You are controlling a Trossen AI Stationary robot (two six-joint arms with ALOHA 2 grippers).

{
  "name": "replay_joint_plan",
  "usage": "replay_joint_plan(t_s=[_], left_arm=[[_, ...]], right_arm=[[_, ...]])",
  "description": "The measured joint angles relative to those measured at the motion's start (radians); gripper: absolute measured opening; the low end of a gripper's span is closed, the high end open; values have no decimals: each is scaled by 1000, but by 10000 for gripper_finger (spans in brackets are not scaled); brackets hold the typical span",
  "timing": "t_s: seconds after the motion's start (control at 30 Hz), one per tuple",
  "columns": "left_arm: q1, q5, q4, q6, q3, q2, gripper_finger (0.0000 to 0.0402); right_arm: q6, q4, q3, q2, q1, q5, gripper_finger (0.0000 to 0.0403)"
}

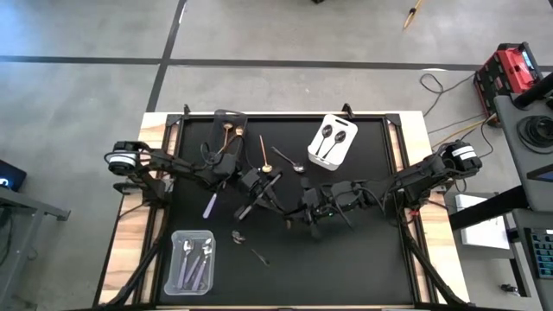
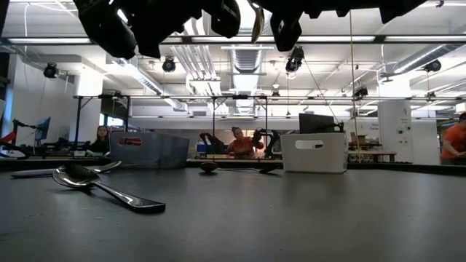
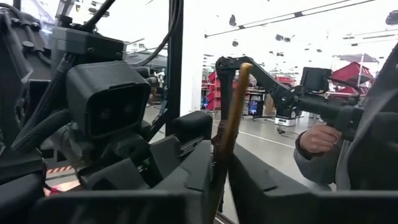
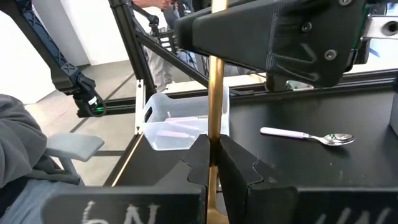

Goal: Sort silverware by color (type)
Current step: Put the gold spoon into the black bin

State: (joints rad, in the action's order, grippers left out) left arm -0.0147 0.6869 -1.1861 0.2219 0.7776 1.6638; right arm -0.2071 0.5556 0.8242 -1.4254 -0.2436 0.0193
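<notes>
A gold spoon [image 3: 236,106] is up in the air over the middle of the black mat [image 1: 363,250], between my two grippers, which meet there. My left gripper [image 3: 221,171] reaches in from the table's left [image 1: 275,195] and is shut on it. My right gripper [image 4: 212,158] comes from the right [image 1: 302,207] and is shut on it too. In the high view the grippers hide the spoon. Loose on the mat lie a lilac-handled spoon [image 1: 210,205], another gold spoon [image 1: 262,149] and dark spoons [image 1: 238,235]. My left gripper pinches the gold spoon's slim handle [image 3: 225,146] between its two fingers, coming about level from the table's left. The handle runs across the fingers and its free end [image 3: 244,67] stands out past them. The spoon is clear of the table. My right gripper pinches the same handle [image 4: 216,127] between its two fingers, about level from the table's right, with the fingers across it. The handle runs straight on from the fingers up to the left gripper's dark body [image 4: 273,37]. Nothing of the spoon touches the mat.
A dark bin [image 1: 226,130] with gold spoons stands at the far left. A white bin [image 1: 333,141] with dark spoons is at the far middle, and a clear bin [image 1: 192,262] with lilac-handled spoons is near left. A person's hand [image 3: 320,137] shows beyond the table.
</notes>
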Motion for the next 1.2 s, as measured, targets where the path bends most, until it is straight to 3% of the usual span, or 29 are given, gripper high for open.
replay_joint_plan(t_s=[0.37, 0.6, 0.77, 0.93, 1.1, 1.2], left_arm=[[1, -37, 0, 20, -5, -14, 4], [-4, -78, 6, 24, -48, -77, 3], [-6, -247, 8, -48, -159, -199, 3], [-7, -408, 8, -110, -263, -354, 2], [-6, -546, 7, -158, -334, -500, 2], [-6, -600, 5, -161, -360, -560, 2]], right_arm=[[-16, 0, 0, 0, 1, 11, 76], [-12, -15, -1, 39, 2, 112, 132], [-22, -38, -2, 101, 2, 190, 160], [30, -39, -2, 147, 2, 198, 170], [83, -42, -9, 132, 2, 202, 168], [85, -40, -13, 94, 2, 288, 166]])
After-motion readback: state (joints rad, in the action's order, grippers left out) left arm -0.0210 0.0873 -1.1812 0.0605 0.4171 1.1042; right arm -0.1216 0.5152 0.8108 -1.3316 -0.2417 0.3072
